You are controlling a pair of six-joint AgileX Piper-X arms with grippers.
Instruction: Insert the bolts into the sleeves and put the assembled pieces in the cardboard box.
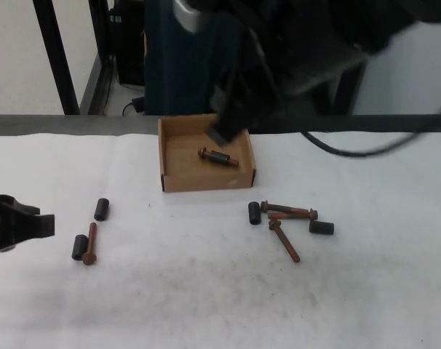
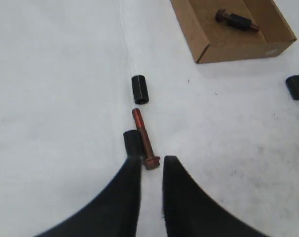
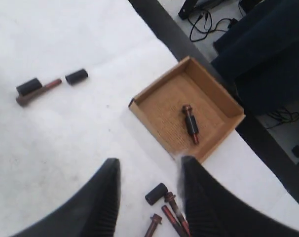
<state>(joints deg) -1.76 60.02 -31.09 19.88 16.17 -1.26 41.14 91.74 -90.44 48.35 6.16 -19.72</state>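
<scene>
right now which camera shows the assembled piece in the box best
The right wrist view: looking down into the cardboard box, it shows the assembled piece whole, bolt and sleeve. The left wrist view catches it far off, aslant; the high view, small.

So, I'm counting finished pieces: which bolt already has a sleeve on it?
The bolt lying in the cardboard box: a black sleeve sits around its shaft. The others lie bare outside the box.
</scene>
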